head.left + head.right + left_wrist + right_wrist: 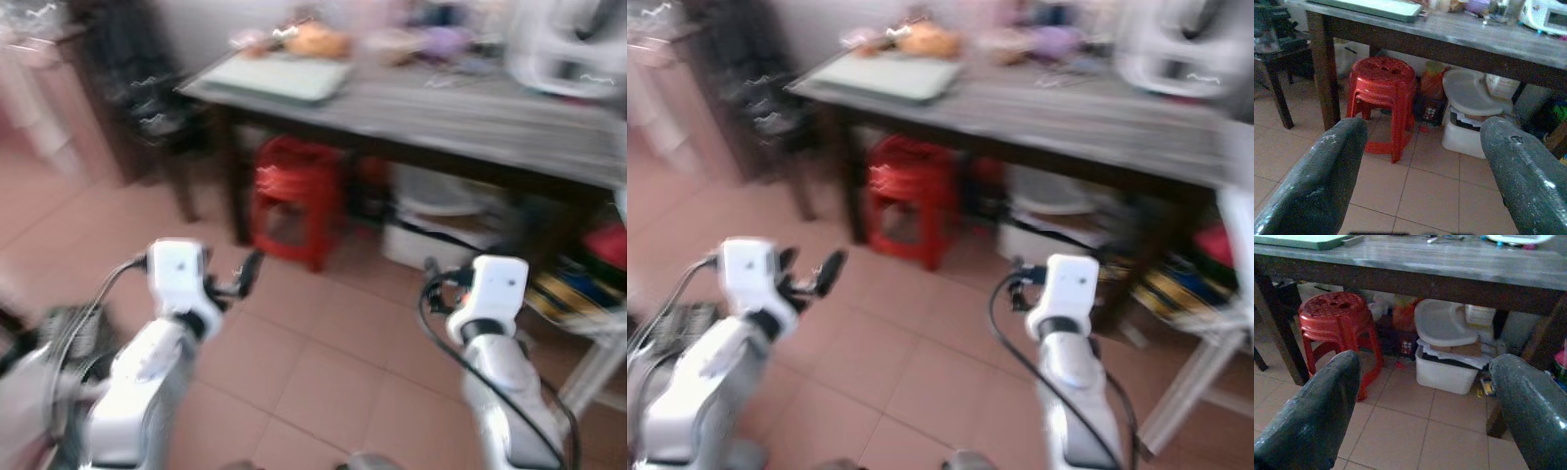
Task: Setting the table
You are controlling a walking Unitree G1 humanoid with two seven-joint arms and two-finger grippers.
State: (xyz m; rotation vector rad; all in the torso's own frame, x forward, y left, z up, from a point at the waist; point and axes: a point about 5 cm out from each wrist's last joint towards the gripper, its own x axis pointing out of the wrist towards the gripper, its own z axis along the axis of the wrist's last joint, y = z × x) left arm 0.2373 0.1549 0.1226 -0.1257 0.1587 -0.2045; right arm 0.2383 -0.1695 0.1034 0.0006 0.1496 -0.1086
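A dark wooden table (470, 117) stands ahead of me across the tiled floor. On its left end lies a flat pale green tray (284, 73), with blurred food and small items (313, 39) behind it. My left gripper (1422, 132) is raised in front of me, open and empty, its fingers (245, 274) pointing toward the table. My right gripper (1425, 367) is held up at the same height, also open with nothing in it. Both are well short of the table edge.
A stack of red plastic stools (294, 196) stands under the table's left part. Beside it sit a white bin (1444, 372) and a white basin (1442, 323). A white appliance (568, 49) occupies the table's right end. A dark chair (147, 88) stands left.
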